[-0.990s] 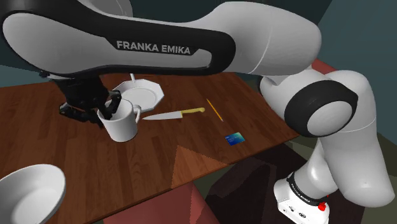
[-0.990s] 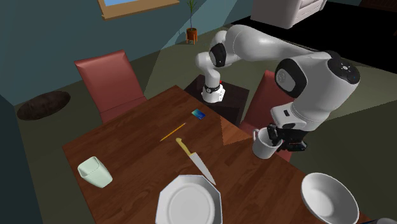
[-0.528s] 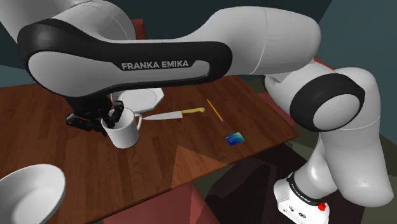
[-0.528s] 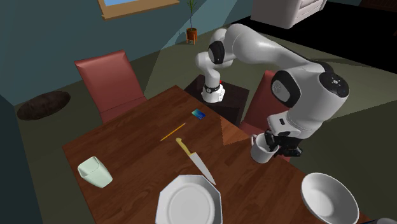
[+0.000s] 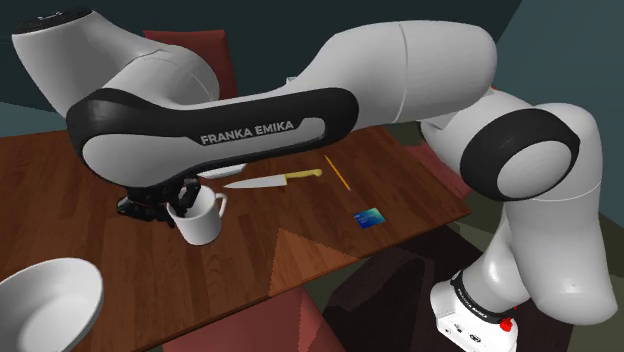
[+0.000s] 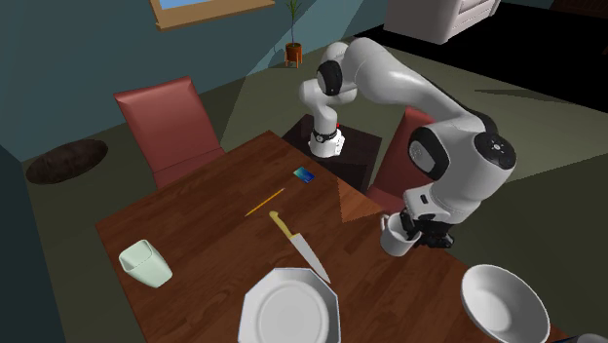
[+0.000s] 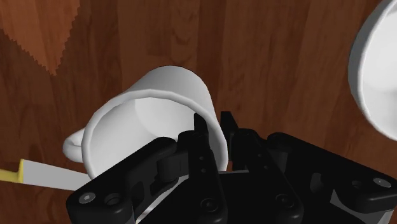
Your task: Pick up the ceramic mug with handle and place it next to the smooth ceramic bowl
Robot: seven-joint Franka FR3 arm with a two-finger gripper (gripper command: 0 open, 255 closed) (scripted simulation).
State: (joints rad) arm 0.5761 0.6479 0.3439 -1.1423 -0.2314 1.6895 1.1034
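A white mug (image 5: 203, 222) with a handle hangs just over the brown wooden table (image 5: 60, 190); whether its base touches the wood I cannot tell. My black gripper (image 5: 182, 200) is shut on its rim, with one finger inside and one outside. In the wrist view the gripper (image 7: 215, 137) clasps the wall of the tilted mug (image 7: 149, 114), and the white bowl (image 7: 378, 70) lies a short way off. The bowl (image 5: 45, 298) sits at the table's near corner. From the second exterior view the mug (image 6: 396, 239) stays apart from the bowl (image 6: 504, 300).
A yellow-handled knife (image 5: 270, 180), a pencil (image 5: 337, 172) and a blue card (image 5: 369, 216) lie on the shoulder view's right of the mug. A white plate (image 6: 289, 310), a pale green cup (image 6: 144, 261) and a red chair (image 6: 171, 122) appear in the second exterior view.
The arm has carried the mug down and nearer to the bowl, and it stayed gripped. The arm now covers the plate in the shoulder view.
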